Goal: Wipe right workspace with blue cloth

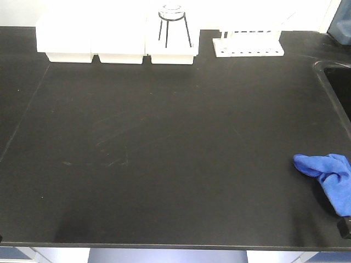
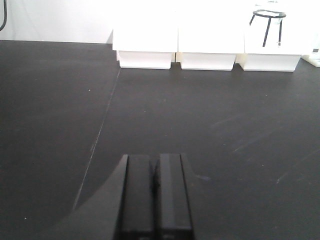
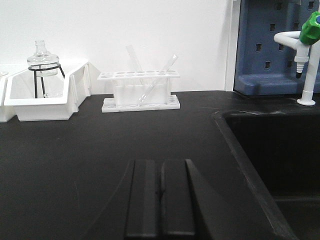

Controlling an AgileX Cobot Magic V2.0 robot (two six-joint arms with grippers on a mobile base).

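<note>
Front-facing view: blue cloth (image 1: 328, 174) crumpled, lumpy; left tool (image 2: 155, 165), right tool (image 3: 160, 166) pressed together.

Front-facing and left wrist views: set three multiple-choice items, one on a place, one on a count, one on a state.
1. Where on the black benchtop does the blue cloth lie? A centre; B right side, near the front edge; C against the back.
2. How many white bins stand along the benchtop's back? A two; B three; C five.
3. How do the left gripper's jaws stand? A wide open; B shut on the cloth; C shut, empty.
Answers: B, it sits at the front view's right edge; B, three stand side by side; C, the fingers meet with nothing between.
</note>
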